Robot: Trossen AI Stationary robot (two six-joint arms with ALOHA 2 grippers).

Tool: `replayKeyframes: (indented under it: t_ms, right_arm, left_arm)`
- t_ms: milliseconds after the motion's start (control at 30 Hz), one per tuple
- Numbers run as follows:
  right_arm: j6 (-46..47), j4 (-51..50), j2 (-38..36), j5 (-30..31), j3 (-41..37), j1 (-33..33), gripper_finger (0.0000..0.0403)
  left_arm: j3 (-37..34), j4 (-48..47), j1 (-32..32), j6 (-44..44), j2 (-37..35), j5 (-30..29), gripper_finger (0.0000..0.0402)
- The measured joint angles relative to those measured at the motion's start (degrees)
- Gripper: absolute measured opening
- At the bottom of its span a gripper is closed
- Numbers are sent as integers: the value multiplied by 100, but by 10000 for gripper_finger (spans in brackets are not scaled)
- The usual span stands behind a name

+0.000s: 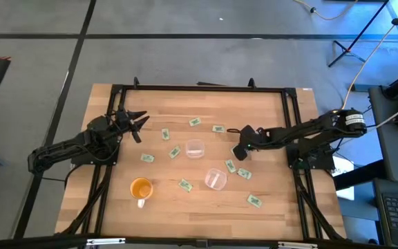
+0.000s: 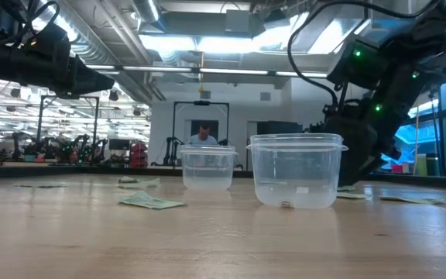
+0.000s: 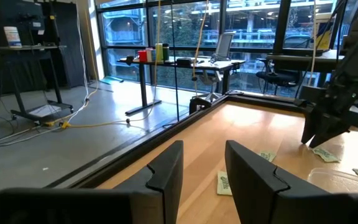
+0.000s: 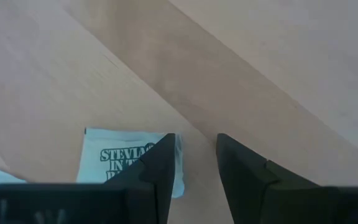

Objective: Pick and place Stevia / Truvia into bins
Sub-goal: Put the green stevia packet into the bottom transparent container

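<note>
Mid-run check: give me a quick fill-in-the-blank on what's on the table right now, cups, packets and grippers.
1. The number of clear cups on the table is ____.
2. The cup with a handle is coloured ____.
3. The right gripper points down at the table beside a packet printed with the word ____.
4. The packets inside the clear cups number ____.

Missing words: two; orange; Stevia; zero
</note>
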Motion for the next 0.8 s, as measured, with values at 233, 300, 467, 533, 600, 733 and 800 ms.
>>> replayKeyframes:
  t_ms: [233, 300, 467, 533, 600, 733, 800]
  right_arm:
    - [20, -4, -46, -182, -2, -24, 122]
    - [88, -11, -48, -219, -2, -25, 122]
    - [65, -39, -52, -288, -2, -25, 122]
    - [-27, -45, -52, -335, -2, -25, 122]
    - [-33, -50, -54, -424, 0, -25, 122]
    - [-35, -81, -56, -504, 2, -20, 122]
    - [-42, -83, -56, -530, 2, -20, 122]
  left_arm:
    - [-1, 0, 0, 0, 0, 0, 114]
    - [-1, 0, 2, 0, 0, 0, 114]
    - [0, 0, 2, 0, 0, 0, 114]
    - [0, 0, 2, 0, -1, 0, 114]
    - [-1, 0, 2, 0, 0, 2, 114]
    - [1, 0, 0, 0, 0, 0, 114]
    - [0, -1, 1, 0, -1, 0, 114]
